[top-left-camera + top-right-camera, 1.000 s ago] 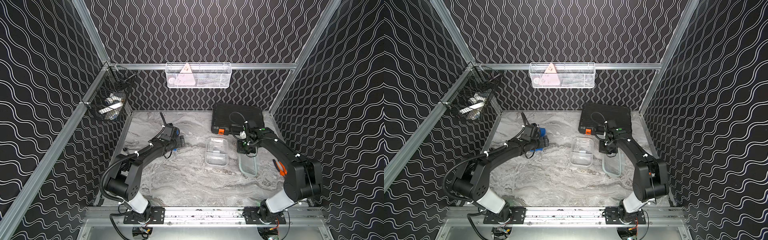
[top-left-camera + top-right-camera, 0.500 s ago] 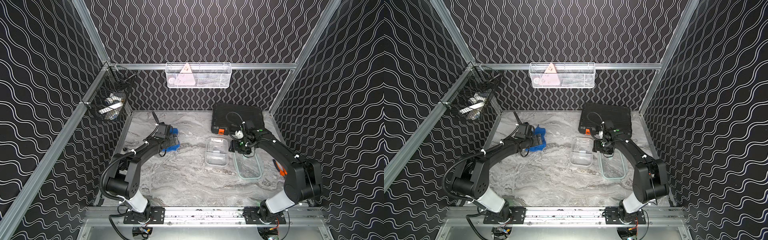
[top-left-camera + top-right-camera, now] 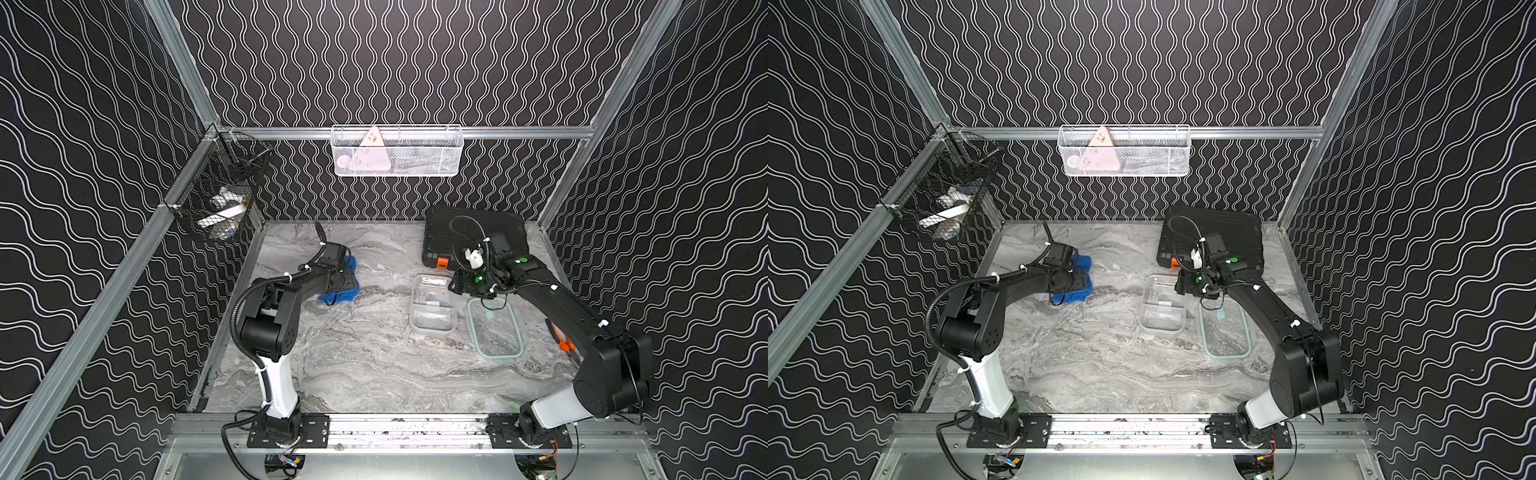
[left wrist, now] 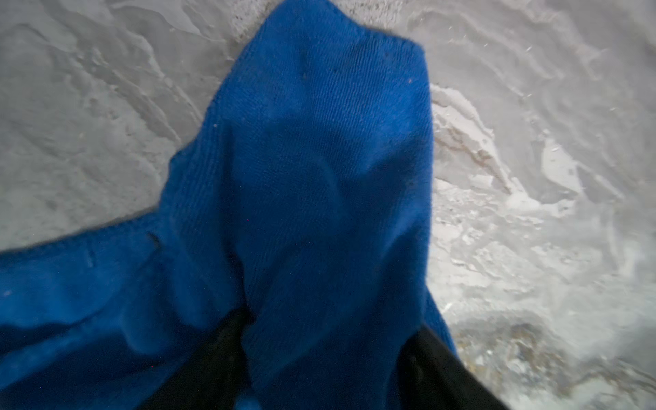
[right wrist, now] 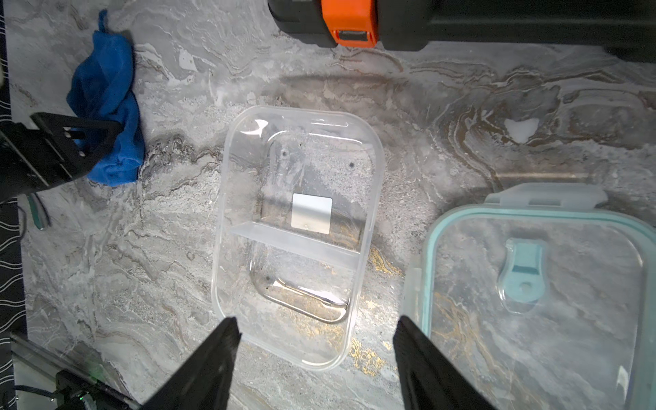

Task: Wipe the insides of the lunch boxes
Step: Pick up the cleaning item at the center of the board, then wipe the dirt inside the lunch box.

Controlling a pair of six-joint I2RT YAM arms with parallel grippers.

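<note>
Laid lid (image 3: 494, 330) flat by lunch box (image 3: 432, 309).
Let go with right jaws; cannot tell left jaws on blue cloth (image 4: 301, 177); not wiped yet.

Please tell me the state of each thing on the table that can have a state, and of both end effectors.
Lunch box: open, upright, empty.
Lid: off, lying flat beside the lunch box.
Blue cloth: crumpled on the table.
Black case: closed.
Left end effector: at the blue cloth, grip unclear.
Right end effector: open, empty, above the lunch box.
</note>
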